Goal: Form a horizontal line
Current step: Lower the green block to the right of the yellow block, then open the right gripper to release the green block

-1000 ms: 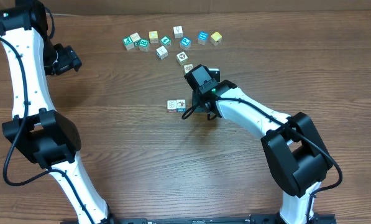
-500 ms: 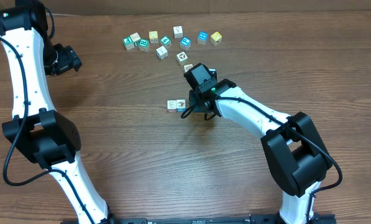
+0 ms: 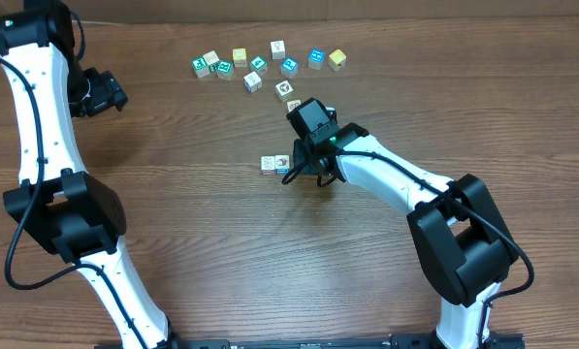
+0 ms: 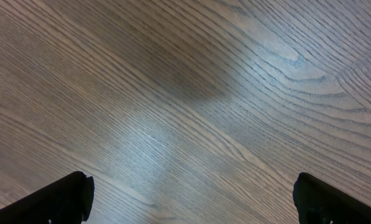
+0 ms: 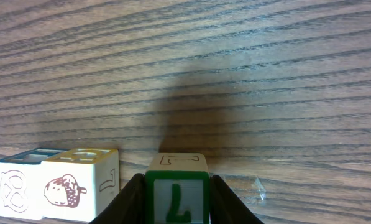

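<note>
Overhead, almost nothing has changed over the last second: my right pincer [image 3: 291, 168] shifted a touch early on and has since held still at the right end of the row [image 3: 270, 164], near the middle of the surface [image 3: 221, 242]. Right wrist view shows it clamped on a cube [image 5: 176, 186] with a green-framed face, one finger pressed to each side. That cube sits low, just right of the strawberry cube [image 5: 79, 183], which touches a blue-topped one on its far side. So the row counts two, with a third nearly in place. I cannot tell whether the held cube rests on the wood yet. My near finger stands between it and the strawberry cube, so I judge a small gap will be left once I let go, and a nudge leftward may be needed. The stillness suggests I am settled for the release. My left pincer [image 4: 191, 196] hangs with its fingers wide apart over bare wood, far off at the left, holding nothing. Spare cubes lie in a loose cluster [image 3: 258, 64] near the far edge.
</note>
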You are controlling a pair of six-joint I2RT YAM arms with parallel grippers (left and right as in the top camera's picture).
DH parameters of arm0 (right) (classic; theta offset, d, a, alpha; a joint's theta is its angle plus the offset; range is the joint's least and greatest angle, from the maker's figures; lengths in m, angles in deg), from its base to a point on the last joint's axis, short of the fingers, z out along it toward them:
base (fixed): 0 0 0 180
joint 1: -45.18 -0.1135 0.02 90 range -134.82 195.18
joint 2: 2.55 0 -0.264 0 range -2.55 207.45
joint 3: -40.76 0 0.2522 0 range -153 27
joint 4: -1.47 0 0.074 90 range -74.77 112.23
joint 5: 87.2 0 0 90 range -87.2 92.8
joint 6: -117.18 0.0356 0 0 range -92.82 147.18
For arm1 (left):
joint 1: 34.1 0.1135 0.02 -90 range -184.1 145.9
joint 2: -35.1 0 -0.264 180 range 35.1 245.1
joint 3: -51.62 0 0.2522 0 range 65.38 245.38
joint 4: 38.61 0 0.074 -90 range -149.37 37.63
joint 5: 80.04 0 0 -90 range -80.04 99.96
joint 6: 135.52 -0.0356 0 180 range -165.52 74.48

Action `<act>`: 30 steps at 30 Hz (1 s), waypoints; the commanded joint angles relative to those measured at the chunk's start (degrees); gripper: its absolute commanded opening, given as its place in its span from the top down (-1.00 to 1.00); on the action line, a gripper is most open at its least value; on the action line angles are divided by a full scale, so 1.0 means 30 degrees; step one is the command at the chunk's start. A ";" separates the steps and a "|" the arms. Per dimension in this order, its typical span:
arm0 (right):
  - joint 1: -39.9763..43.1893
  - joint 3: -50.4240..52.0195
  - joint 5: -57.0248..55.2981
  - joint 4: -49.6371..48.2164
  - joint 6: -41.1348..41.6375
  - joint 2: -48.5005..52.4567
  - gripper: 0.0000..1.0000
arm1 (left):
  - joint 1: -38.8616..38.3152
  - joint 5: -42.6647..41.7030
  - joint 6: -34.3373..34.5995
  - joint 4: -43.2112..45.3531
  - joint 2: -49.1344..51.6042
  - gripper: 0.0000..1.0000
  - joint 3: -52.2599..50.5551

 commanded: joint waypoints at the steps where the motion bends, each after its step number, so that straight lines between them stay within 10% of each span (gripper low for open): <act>1: 0.0007 -0.0510 0.0117 -0.0204 0.0073 0.0204 0.45 | -0.0138 0.0175 0.0270 -0.0015 -0.0022 -0.99 -0.0102; 21: 0.0015 -0.0510 0.0794 -0.0423 0.0138 0.0204 0.42 | -0.0146 0.0175 0.0270 -0.0015 -0.0022 -0.99 -0.0102; 30: 0.0015 -0.0510 0.0772 -0.0583 0.0131 0.0204 0.07 | -0.0138 0.0175 0.0270 -0.0015 -0.0022 -0.99 -0.0102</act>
